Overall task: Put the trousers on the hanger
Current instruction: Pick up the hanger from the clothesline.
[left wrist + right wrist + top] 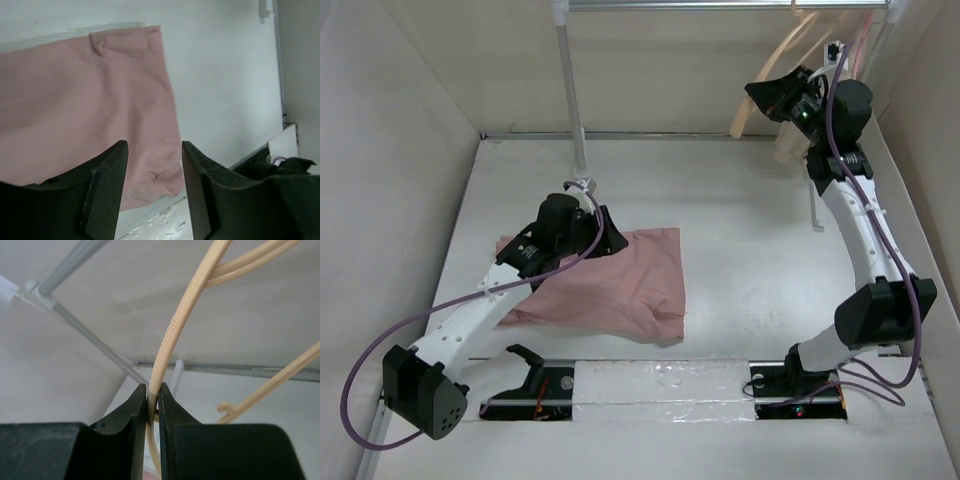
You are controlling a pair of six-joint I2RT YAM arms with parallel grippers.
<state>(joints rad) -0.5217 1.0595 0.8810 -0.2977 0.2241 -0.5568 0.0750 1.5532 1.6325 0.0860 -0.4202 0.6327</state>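
Pink trousers (610, 285) are seen ungrasped under the spread-open left gripper (153, 146) — well apart from them the hanger (167, 340) is clenched by the right gripper (152, 390), nothing hung yet.

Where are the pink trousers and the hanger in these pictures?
trousers (620, 280): top view, middle of the pink cloth.
hanger (167, 340): right wrist view, ribbed part of its curved arm.

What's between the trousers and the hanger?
Only bare white tabletop. Nothing lies between the trousers and the hanger, which the right end effector grips. The top external view shows it.
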